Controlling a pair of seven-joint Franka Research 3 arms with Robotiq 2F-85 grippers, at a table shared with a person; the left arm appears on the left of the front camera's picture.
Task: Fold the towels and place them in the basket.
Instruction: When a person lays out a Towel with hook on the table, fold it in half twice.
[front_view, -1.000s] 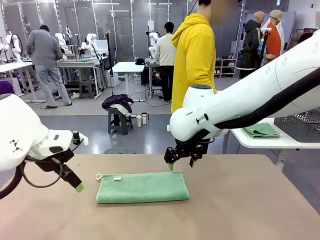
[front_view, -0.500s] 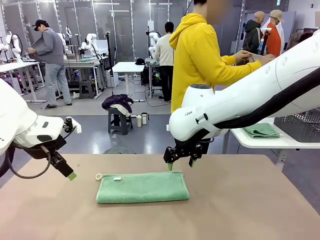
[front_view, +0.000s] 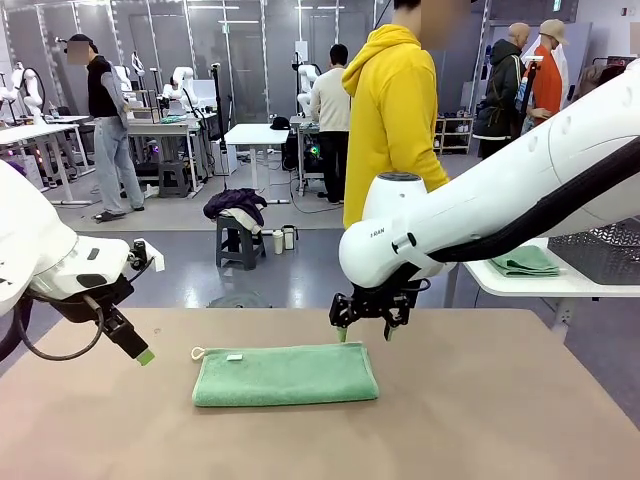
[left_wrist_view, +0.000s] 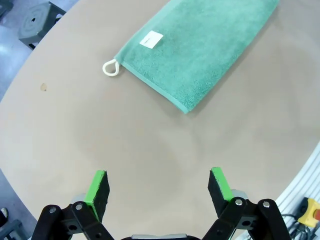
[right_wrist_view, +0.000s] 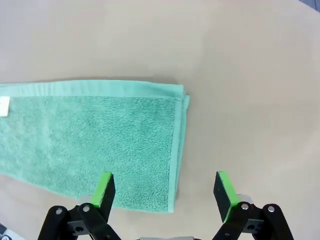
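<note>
A mint green towel (front_view: 285, 374) lies folded into a long strip in the middle of the table, its corner loop (left_wrist_view: 110, 68) and white tag at its left end. My left gripper (front_view: 140, 352) hangs open above the bare table to the left of the towel (left_wrist_view: 200, 47), nothing between its fingers (left_wrist_view: 99, 187). My right gripper (front_view: 362, 330) hovers open just over the towel's far right corner (right_wrist_view: 177, 95), holding nothing. The dark grey mesh basket (front_view: 600, 252) stands on a white side table at the right. The grey-blue towel is out of view.
A folded greenish cloth (front_view: 522, 261) lies on the white side table (front_view: 520, 285) beside the basket. A person in a yellow hoodie (front_view: 390, 110) stands beyond the table's far edge. Bare table surface (front_view: 480, 420) stretches around the towel.
My left gripper has drawn up and back to the left, away from the towel's left end. The right gripper has turned slightly in place. The towel has not moved.
</note>
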